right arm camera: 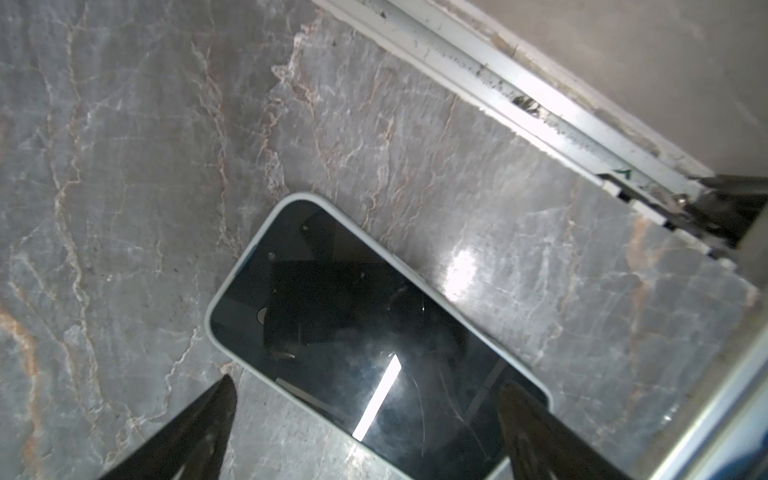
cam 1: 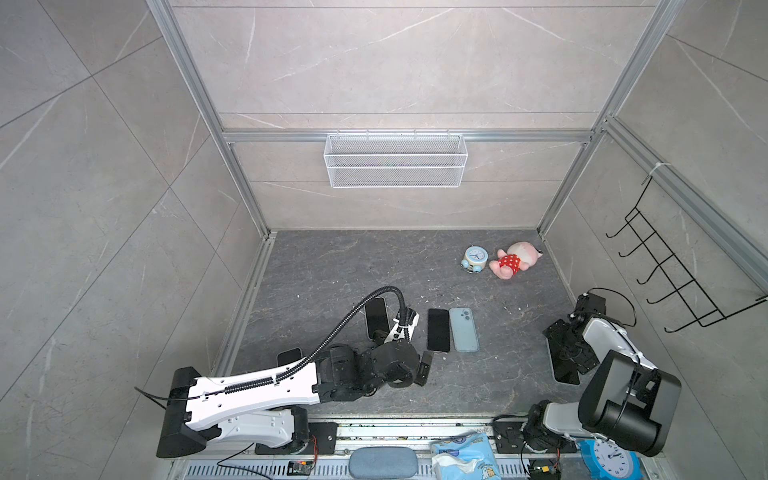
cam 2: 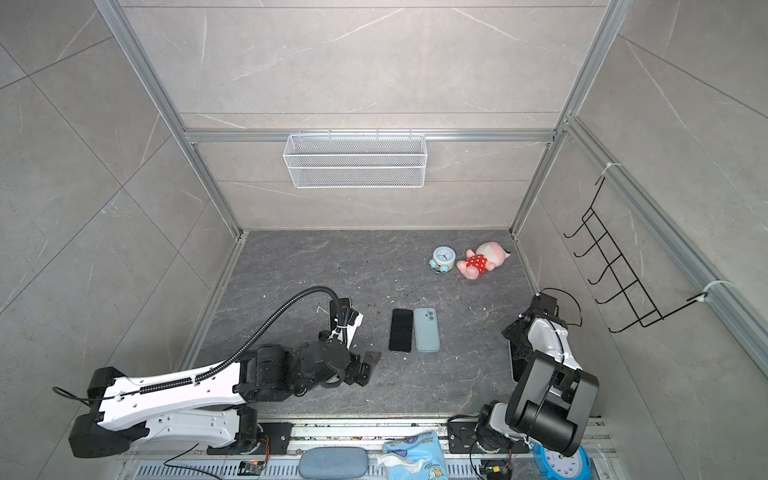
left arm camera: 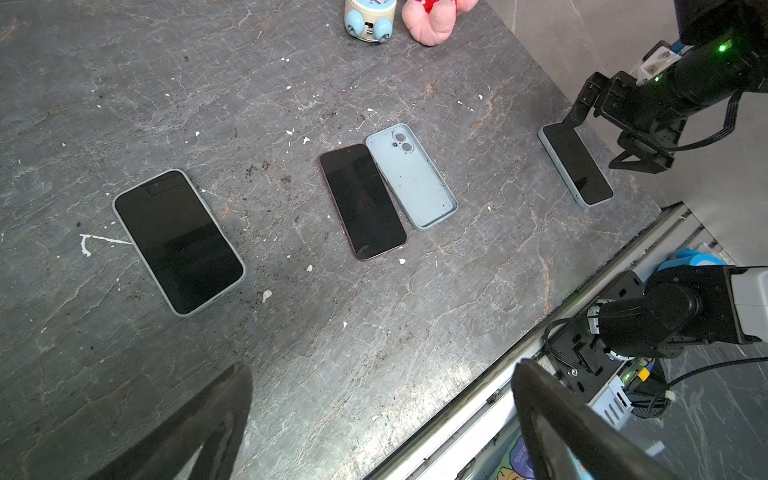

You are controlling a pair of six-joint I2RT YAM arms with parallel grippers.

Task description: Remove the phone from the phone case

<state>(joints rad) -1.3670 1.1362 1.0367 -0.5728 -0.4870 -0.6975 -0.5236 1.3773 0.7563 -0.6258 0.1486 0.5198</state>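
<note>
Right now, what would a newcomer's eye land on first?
Probably the bare black phone lying beside an empty pale blue case at the centre. Then the pink doll and little blue clock in the far right corner. One cased phone lies by the left arm, a second cased phone under the right gripper.

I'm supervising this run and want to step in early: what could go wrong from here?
1. The right gripper hangs open above a cased phone lying flat; it might skid on the glass rather than catch the case rim.
2. That phone lies near the edge rail; a push could jam it there.
3. The left gripper, also open, could nudge the bare phone nearby.
</note>
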